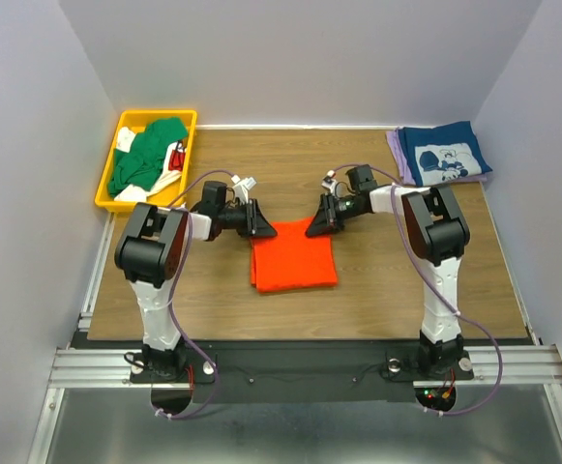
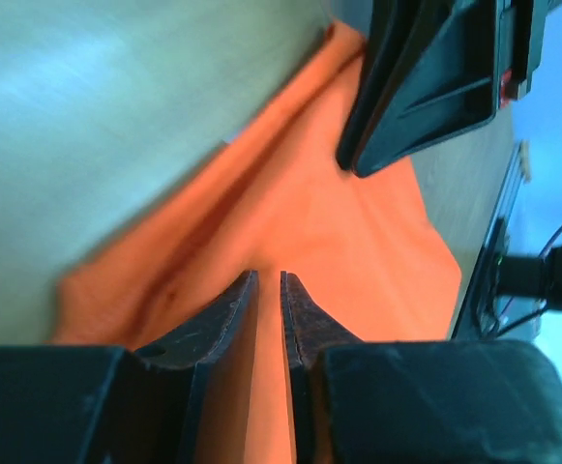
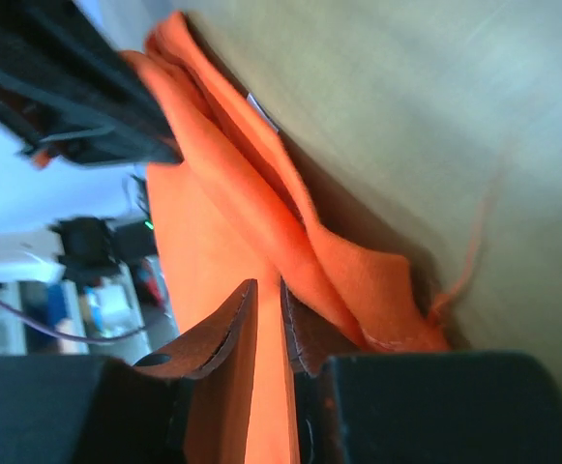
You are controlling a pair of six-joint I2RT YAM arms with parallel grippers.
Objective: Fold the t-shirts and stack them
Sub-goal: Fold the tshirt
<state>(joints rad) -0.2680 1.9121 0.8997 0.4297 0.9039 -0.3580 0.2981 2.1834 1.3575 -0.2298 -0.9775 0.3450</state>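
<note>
The orange shirt point(image 1: 294, 256) lies folded into a neat rectangle in the middle of the table point(image 1: 397, 280), with its far edge bunched into ridges in both wrist views. The left gripper point(image 1: 257, 220) sits at its far left corner and the right gripper point(image 1: 317, 225) at its far right corner. Each pair of jaws is drawn close with only a thin slit between them. Orange fills that slit, but I cannot tell whether cloth is pinched there or merely lies beneath. This looks like the last fold on this shirt, or the pickup for stacking. Either way, the next move probably needs both corners gripped through every layer and lifted evenly. At the far right corner a folded navy shirt point(image 1: 445, 155) rests on a lavender one point(image 1: 394, 147), which is mostly covered. A green shirt point(image 1: 150, 153) is heaped in the yellow bin point(image 1: 104, 184) at far left, and the white and red bits beside it are too small to identify.
</note>
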